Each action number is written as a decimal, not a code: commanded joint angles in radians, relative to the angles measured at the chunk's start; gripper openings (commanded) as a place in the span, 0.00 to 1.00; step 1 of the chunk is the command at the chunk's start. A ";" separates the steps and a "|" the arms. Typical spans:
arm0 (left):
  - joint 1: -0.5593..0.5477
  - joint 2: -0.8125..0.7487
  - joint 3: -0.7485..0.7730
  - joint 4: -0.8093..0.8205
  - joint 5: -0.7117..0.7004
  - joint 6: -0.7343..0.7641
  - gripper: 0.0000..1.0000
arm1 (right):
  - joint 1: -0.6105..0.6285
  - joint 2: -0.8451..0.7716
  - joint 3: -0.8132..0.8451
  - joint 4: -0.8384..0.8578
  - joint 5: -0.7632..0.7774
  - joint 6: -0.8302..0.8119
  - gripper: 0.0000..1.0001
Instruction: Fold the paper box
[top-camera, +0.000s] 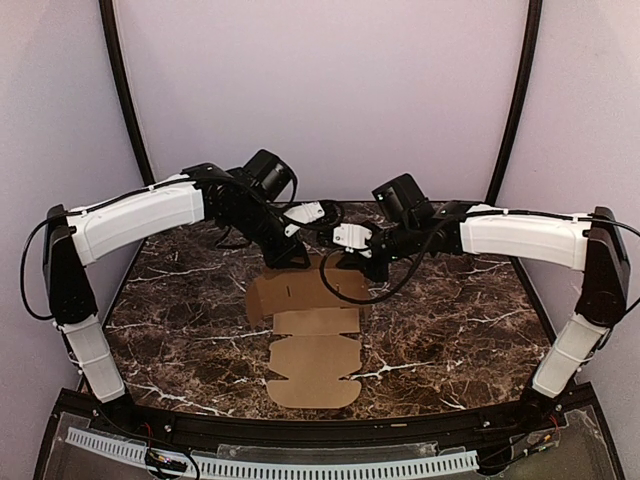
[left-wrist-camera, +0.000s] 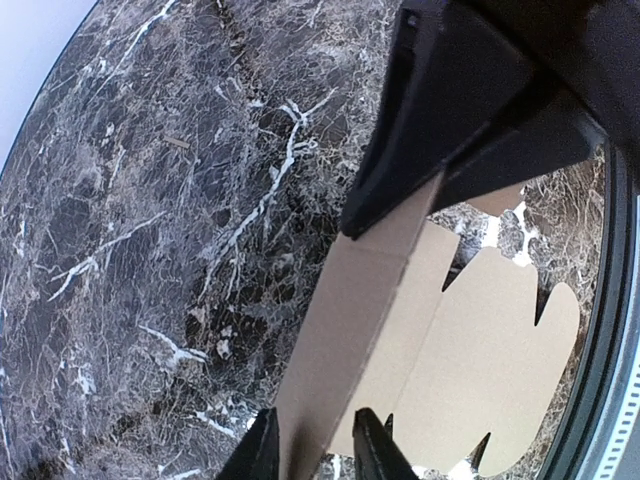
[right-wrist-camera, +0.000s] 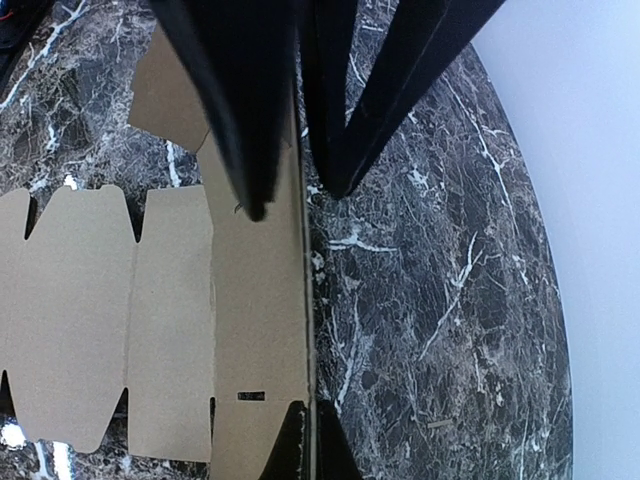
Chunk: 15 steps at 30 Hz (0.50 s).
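The paper box (top-camera: 315, 350) is a flat brown die-cut sheet lying in the middle of the marble table. Its far strip is lifted up on edge. My right gripper (top-camera: 350, 265) is shut on that raised strip, which shows edge-on between its fingertips in the right wrist view (right-wrist-camera: 305, 445). My left gripper (top-camera: 293, 257) is at the strip's other end. Its fingers stand apart with the strip (left-wrist-camera: 330, 340) running between them (left-wrist-camera: 315, 455). The rest of the sheet (right-wrist-camera: 170, 330) lies flat, with rounded tabs (left-wrist-camera: 540, 330) toward the near edge.
The dark marble table (top-camera: 450, 320) has straight edges. A black rail and a white slotted strip (top-camera: 300, 465) run along the near edge. Pale purple walls stand behind and beside the table.
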 joint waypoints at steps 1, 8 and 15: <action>-0.002 0.021 0.035 -0.035 -0.012 0.019 0.18 | 0.007 -0.042 -0.008 0.029 -0.037 0.008 0.00; -0.004 0.041 0.042 -0.041 0.023 0.009 0.01 | 0.006 -0.048 -0.030 0.040 -0.028 0.023 0.02; -0.007 -0.048 -0.067 0.064 -0.054 0.009 0.01 | -0.052 -0.107 -0.017 -0.059 -0.147 0.116 0.31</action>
